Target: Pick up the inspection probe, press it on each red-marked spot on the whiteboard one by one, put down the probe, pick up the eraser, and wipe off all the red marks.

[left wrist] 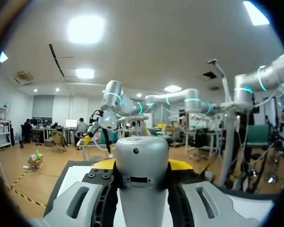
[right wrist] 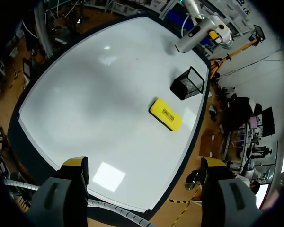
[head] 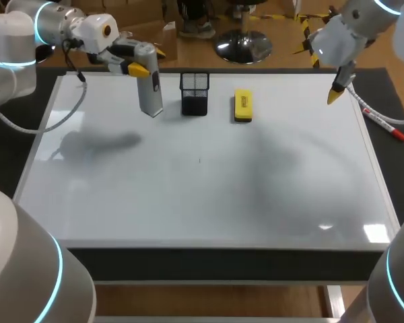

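Closest to my left wrist is the probe (left wrist: 142, 158), a grey metal cylinder standing up between the two fingers of my left gripper (head: 143, 68). Both fingers press against it from either side, so that hand is clamped on the probe, with the yellow tips showing just behind its rounded body. From above, the probe hangs nearly upright over the far left part of the whiteboard (head: 202, 202). I cannot tell whether its lower end touches the surface.

Just beside the probe, toward the middle of the far edge, stands a black mesh cup (head: 194, 93). Next along that edge lies the yellow eraser (head: 243, 106), flat on the board and apart from the cup. Near the middle of the board sits one tiny dark speck (head: 200, 159).

My right gripper (right wrist: 144, 163) hovers above the far right corner of the board. Its fingers are spread wide with nothing between them. It is well apart from the eraser. Off the board's right edge, a red-capped marker (head: 384, 124) lies on the dark mat (head: 390, 94).
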